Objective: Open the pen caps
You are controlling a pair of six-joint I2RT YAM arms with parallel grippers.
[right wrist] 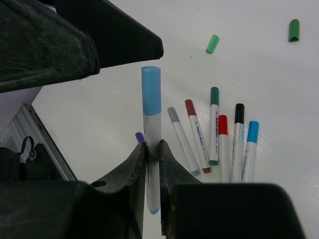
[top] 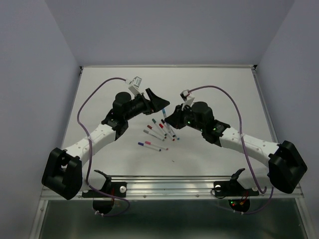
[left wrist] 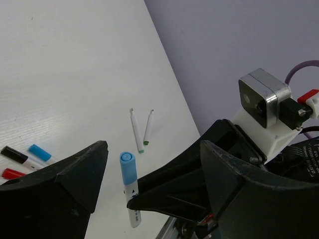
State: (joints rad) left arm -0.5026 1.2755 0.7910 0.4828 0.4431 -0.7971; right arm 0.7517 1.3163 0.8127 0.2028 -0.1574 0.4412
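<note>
Surface: white table (top: 209,89), pale lilac walls (top: 164,30) behind and on both sides.
Right gripper (right wrist: 152,147): clamped tight on the white barrel of the blue-capped pen (right wrist: 151,130). The pen was lifted off the table, capped end pointing away from the gripper.
Light-blue cap (right wrist: 151,93): seated on the held pen, up in the air, inside the gap between the left fingers (left wrist: 65,184).
Left gripper (left wrist: 153,159): jaws spread wide, nothing gripped. One finger sat each side of the cap, with a clear gap to both in the left wrist view. The cap was nearer the finger on that view's left.
Pen row: six capped pens lay side by side on the table under the right gripper, with a grey cap (right wrist: 173,115), dark red cap (right wrist: 190,107), teal cap (right wrist: 214,94), red cap (right wrist: 223,124), black cap (right wrist: 239,112) and blue cap (right wrist: 253,130).
Purple cap (right wrist: 139,137): just showed beside a right finger, mostly hidden.
Loose caps: light green cap (right wrist: 213,43) and dark green cap (right wrist: 294,30) lay on the table, apart from each other and off any pen.
Uncapped pens: first green-tipped barrel (left wrist: 136,130) and second green-tipped barrel (left wrist: 148,128) lay close together on the table.
Top view: both grippers were nose to nose over mid-table above the pen cluster (top: 162,130). A pair of pens (top: 149,145) lay nearer the bases.
</note>
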